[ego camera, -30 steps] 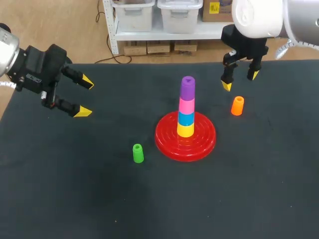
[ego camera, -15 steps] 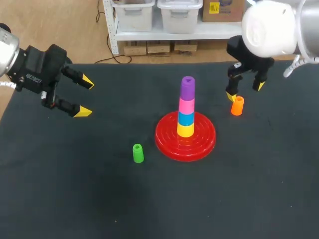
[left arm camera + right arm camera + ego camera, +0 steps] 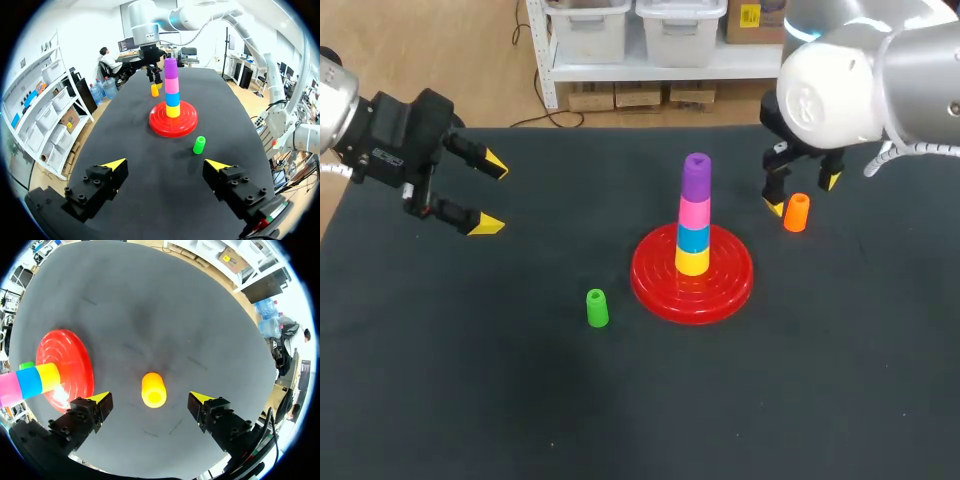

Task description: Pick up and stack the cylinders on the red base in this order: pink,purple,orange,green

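Yellow tips of the right gripper (image 3: 803,195) stand spread wide, one on each side of the orange cylinder (image 3: 797,212). From its wrist camera, the orange cylinder (image 3: 153,389) stands upright on the dark table (image 3: 165,315) between the open fingers (image 3: 102,398), with bare cloth on both sides and neither tip touching it. I cannot tell how far down its sides the tips reach.

Just beside that, nearer the middle, is the red base (image 3: 655,285). It carries a straight stack of yellow (image 3: 692,261), blue (image 3: 693,238), pink (image 3: 694,213) and purple (image 3: 696,177) on top. The green cylinder (image 3: 597,308) stands alone on the table (image 3: 770,400) on the near side of the base, well apart from the orange one.

The left gripper (image 3: 490,194) hangs over the table's left end, fingers parted with nothing between them, far from every piece. Its own camera looks along the table past the green cylinder (image 3: 199,145) to the base (image 3: 172,125), with the orange one (image 3: 155,90) beyond it.

The right arm's white housing hides most of that gripper's body from above. In the right wrist view the stack is cut off above the pink, so the purple does not show.
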Robot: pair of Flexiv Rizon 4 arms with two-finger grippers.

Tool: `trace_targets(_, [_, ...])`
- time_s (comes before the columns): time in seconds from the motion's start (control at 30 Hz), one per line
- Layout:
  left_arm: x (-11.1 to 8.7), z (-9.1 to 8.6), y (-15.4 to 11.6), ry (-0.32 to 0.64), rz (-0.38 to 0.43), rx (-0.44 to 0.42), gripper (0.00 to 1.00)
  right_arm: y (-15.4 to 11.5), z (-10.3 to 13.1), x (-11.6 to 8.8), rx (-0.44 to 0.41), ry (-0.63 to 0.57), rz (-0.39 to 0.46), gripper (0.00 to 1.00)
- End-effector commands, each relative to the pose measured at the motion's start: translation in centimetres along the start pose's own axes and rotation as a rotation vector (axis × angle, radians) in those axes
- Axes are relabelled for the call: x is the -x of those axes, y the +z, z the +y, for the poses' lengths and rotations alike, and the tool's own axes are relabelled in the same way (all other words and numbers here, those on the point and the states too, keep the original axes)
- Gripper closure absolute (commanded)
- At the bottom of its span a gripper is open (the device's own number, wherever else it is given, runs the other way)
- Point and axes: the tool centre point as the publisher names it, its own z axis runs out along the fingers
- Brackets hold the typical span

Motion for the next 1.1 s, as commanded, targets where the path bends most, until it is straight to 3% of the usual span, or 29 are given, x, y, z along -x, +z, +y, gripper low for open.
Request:
trace_targets(0.03, [-0.1,0.0,0.0,0.002,-0.004,0.002,0.00,0.5,-0.4,0.1,0.016,0.008,-0.012,0.00])
trace_targets(1.1, [-0.1,0.0,0.0,0.002,-0.004,0.002,0.00,2.4,0.1,0.1,0.043,0.027,-0.007,0.00])
